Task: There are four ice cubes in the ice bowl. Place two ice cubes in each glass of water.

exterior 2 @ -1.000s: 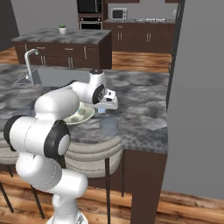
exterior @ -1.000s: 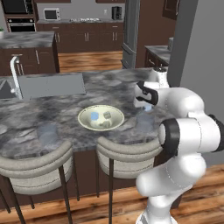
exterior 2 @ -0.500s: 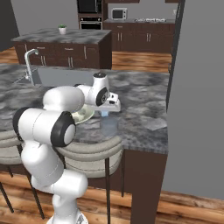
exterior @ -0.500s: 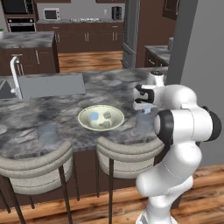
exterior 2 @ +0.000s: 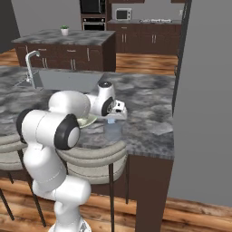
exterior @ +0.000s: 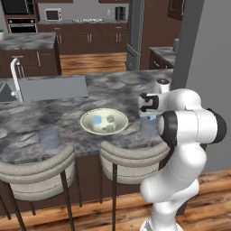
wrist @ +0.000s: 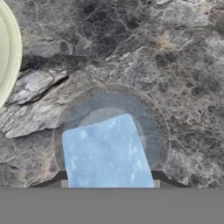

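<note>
Claw (wrist: 109,186) pinching a pale blue cube (wrist: 108,151), poised directly above a glass (wrist: 154,127) on the marble bench (wrist: 175,57). From the left base view this glass (exterior: 148,127) stands just right of the bowl (exterior: 104,121), near the bench's front edge; the bowl holds three more cubes (exterior: 105,124). A second glass (exterior: 48,137) stands well left of the bowl. The sink (exterior: 52,87) lies behind. No brands, labels or readable writing show on anything
</note>
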Available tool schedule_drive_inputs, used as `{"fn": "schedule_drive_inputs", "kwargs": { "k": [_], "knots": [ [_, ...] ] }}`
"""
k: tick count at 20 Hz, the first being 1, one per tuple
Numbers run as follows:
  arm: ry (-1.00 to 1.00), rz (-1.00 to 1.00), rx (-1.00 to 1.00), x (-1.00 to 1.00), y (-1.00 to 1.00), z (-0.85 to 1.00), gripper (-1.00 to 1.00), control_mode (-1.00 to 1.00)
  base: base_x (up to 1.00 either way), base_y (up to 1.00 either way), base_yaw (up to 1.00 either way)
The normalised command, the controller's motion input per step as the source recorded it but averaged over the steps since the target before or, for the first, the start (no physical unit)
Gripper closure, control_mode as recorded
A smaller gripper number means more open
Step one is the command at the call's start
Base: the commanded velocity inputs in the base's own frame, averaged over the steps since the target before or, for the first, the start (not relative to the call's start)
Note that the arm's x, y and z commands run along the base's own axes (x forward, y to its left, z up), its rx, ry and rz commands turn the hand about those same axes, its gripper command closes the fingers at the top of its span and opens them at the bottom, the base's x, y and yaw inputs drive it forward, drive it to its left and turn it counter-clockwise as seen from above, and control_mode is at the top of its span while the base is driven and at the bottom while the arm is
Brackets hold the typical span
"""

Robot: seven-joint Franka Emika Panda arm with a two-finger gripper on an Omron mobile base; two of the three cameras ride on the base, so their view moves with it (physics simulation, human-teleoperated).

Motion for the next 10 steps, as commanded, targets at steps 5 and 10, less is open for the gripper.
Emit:
{"fn": "schedule_drive_inputs", "kwargs": {
  "k": [5,10],
  "knots": [
    [-0.04,-0.02,0.00,0.24,-0.03,-0.06,1.00,-1.00,0.00,0.00,0.00],
    [-0.02,0.00,0.00,0.09,0.00,-0.06,1.00,-1.00,0.00,0.00,0.00]
  ]
}}
